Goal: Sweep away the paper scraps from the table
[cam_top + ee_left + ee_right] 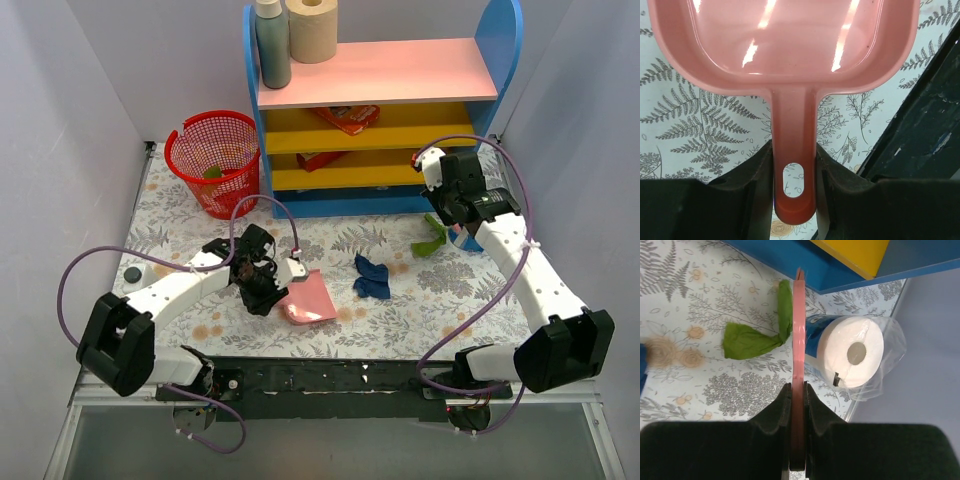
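My left gripper point(263, 284) is shut on the handle point(794, 170) of a pink dustpan point(308, 297), whose empty tray point(785, 40) lies low over the fern-print table point(400, 310). A dark blue paper scrap point(372, 277) lies just right of the pan. My right gripper point(453, 221) is shut on a thin pink flat tool point(798, 335) seen edge-on. The tool's far end stands right beside a green paper scrap point(752, 337), which also shows in the top view point(432, 238). I cannot tell if they touch.
A blue, pink and yellow shelf unit point(380, 110) stands at the back, its blue base point(785, 260) close ahead of the tool. A white roll in plastic point(855, 352) lies right of the tool. A red basket point(213, 160) stands back left. The black base rail point(920, 130) is near the pan.
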